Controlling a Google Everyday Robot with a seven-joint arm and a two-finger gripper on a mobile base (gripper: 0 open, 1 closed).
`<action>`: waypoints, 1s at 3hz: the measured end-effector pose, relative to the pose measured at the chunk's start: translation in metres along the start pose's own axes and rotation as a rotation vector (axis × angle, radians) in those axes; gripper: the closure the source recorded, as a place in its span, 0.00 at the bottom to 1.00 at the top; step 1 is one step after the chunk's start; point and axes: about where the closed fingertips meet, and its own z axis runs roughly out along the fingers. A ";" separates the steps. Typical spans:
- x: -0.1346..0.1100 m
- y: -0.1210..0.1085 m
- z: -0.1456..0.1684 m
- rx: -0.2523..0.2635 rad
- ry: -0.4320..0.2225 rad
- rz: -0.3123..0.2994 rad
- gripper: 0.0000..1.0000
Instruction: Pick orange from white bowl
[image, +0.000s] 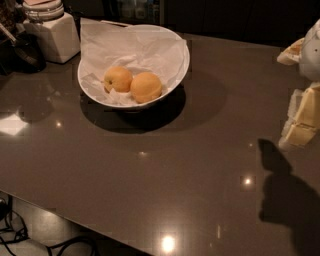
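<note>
Well apart from the right-edge gripper (302, 119), open, two oranges lie in the white bowl (175, 86).

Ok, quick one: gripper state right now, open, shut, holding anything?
The gripper: at the right edge of the view, apart from the white bowl; it is open. The two oranges lie in the bowl, not held.

Glossy dark table (150, 190): white bowl (92, 95) centre-back, white jar (52, 37) back-left; hand (302, 117), perhaps, over right edge.
</note>
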 end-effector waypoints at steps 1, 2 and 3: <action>0.000 0.000 0.000 0.001 0.000 0.000 0.00; -0.014 -0.006 0.001 -0.001 0.044 0.020 0.00; -0.038 -0.018 0.008 -0.019 0.104 0.041 0.00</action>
